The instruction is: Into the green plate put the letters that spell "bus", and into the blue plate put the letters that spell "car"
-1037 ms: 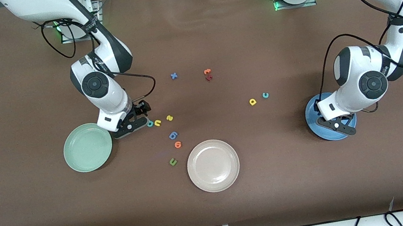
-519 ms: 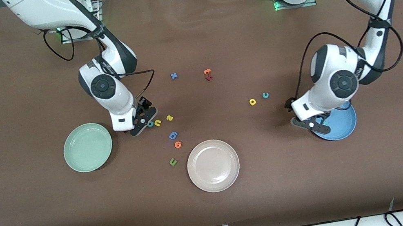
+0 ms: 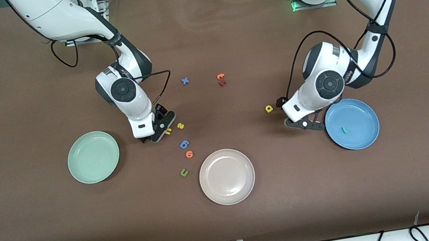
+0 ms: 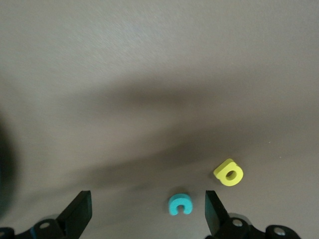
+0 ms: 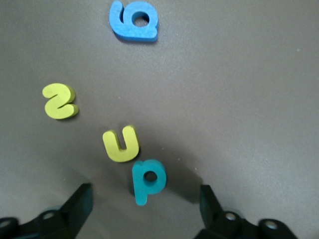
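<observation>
The teal "b" lies on the table between the fingers of my open right gripper, which hangs low over it. Beside it are the yellow "u" and the yellow "s". The empty green plate sits toward the right arm's end. My left gripper is open and low over the teal "c", which lies between its fingers. The yellow "a" is beside it. A teal "r" lies in the blue plate.
A beige plate sits nearer the front camera at mid-table. A blue rounded letter, an orange one and a dark green "u" lie near it. Farther back lie a blue "x" and orange and dark red letters.
My left gripper opened over the blue plate, left the teal "r" there and moved over the "c". My right gripper came down over the "b".
</observation>
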Tool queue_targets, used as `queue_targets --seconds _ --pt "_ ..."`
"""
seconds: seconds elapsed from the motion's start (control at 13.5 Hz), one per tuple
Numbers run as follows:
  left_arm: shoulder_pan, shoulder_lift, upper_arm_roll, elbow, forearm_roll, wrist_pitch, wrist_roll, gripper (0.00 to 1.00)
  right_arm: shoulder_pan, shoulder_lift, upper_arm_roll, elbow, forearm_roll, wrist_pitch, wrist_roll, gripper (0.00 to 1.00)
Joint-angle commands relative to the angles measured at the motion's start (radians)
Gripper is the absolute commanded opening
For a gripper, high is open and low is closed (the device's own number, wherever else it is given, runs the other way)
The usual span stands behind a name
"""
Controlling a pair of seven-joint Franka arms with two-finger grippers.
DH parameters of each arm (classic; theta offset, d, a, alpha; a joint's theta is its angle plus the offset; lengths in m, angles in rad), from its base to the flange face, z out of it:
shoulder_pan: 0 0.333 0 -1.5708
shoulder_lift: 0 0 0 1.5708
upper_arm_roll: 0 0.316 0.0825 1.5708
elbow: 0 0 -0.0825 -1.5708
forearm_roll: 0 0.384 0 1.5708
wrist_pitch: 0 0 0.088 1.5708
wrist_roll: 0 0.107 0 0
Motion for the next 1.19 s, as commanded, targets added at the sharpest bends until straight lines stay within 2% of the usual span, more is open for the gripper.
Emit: queue_targets --seconds 0.0,0.15,0.22,0.37,0.44,0.59,0.74,0.89,1.04,1.11 --pt "0.007 -0.067 -0.003 -0.119 0.022 0.080 -0.032 1.00 -0.002 0.019 0.000 -0.014 -0.016 0.065 -0.011 0.81" --pt "-0.007 -0.059 -0.002 -0.148 0.025 0.137 -0.038 1.00 0.001 0.024 0.000 -0.014 -0.016 0.073 -0.011 0.71" --pt "-0.010 -0.053 -0.002 -0.157 0.025 0.149 -0.049 1.00 0.002 0.026 0.000 -0.014 -0.016 0.073 -0.011 0.60" --pt "-0.036 -0.049 0.000 -0.165 0.025 0.151 -0.075 1.00 0.002 0.026 0.000 -0.014 -0.016 0.077 -0.005 0.31" --pt "-0.050 -0.044 0.001 -0.165 0.027 0.151 -0.090 0.99 0.002 0.026 0.000 -0.014 -0.016 0.079 -0.005 0.23" --pt "-0.052 -0.038 0.001 -0.164 0.086 0.151 -0.118 0.97 0.002 0.024 -0.001 -0.014 -0.016 0.079 -0.003 0.16" --pt "-0.052 -0.026 -0.002 -0.163 0.184 0.151 -0.185 0.85 0.002 0.018 -0.003 -0.013 -0.014 0.077 0.006 0.08" --pt "-0.052 -0.015 -0.003 -0.157 0.208 0.151 -0.212 0.69 0.001 0.003 -0.004 -0.011 -0.008 0.071 0.001 0.00" --pt "-0.052 -0.012 -0.003 -0.157 0.208 0.152 -0.213 0.61 -0.008 -0.028 -0.009 -0.007 -0.003 0.036 0.000 0.00" --pt "-0.052 -0.013 -0.003 -0.156 0.206 0.152 -0.215 0.49 -0.011 -0.045 -0.009 -0.002 0.001 -0.002 0.000 0.00"
